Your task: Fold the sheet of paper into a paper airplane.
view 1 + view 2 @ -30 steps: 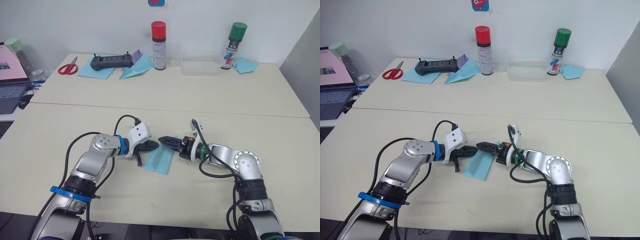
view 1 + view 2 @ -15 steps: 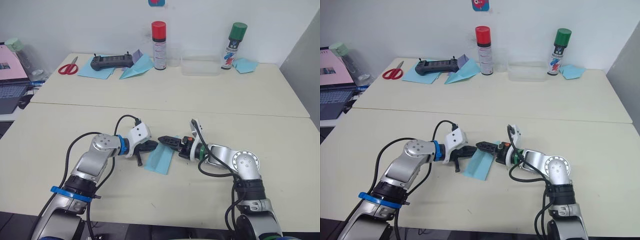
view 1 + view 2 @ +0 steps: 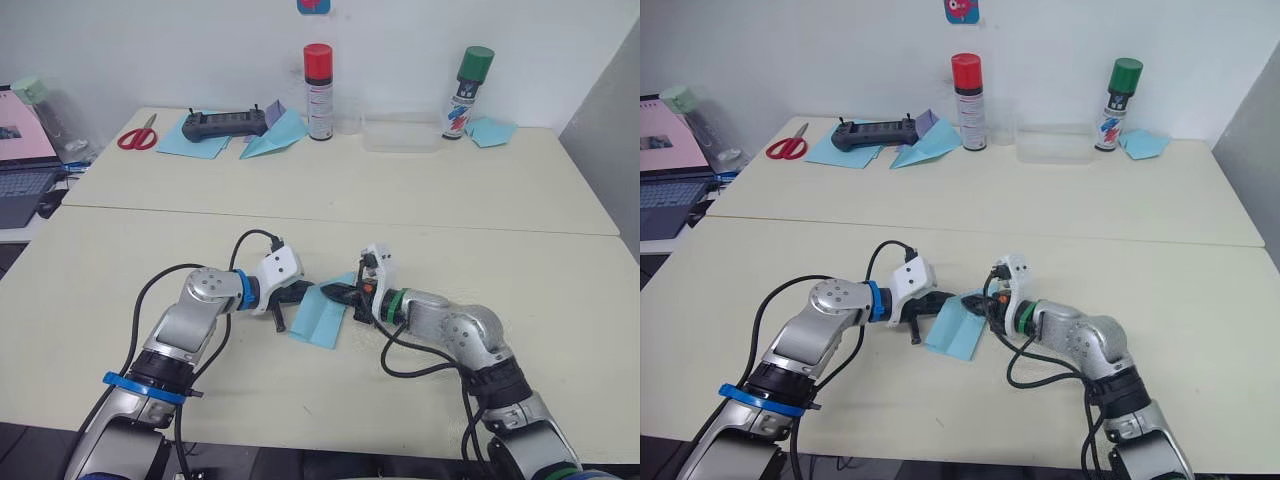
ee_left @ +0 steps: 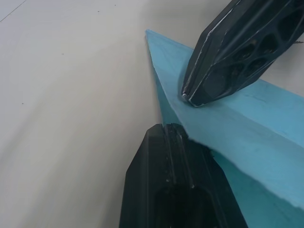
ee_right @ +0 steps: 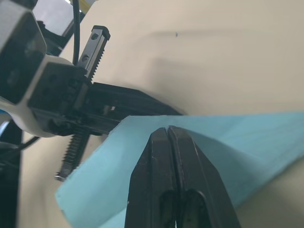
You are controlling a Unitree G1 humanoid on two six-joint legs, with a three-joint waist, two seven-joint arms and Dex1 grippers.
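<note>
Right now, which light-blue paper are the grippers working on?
The folded sheet of paper on the near table, between the left gripper and right gripper; the other blue papers lie at the far edge.

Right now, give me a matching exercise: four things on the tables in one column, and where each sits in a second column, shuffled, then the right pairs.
Things:
1. scissors
2. green-capped spray can
3. folded light-blue paper
4. red-capped spray can

Places:
A. between the left gripper and the right gripper
B. far table, right end
C. far table, left end
D. far table, middle, beside the clear tray

Pairs: 1-C, 2-B, 3-A, 4-D
</note>
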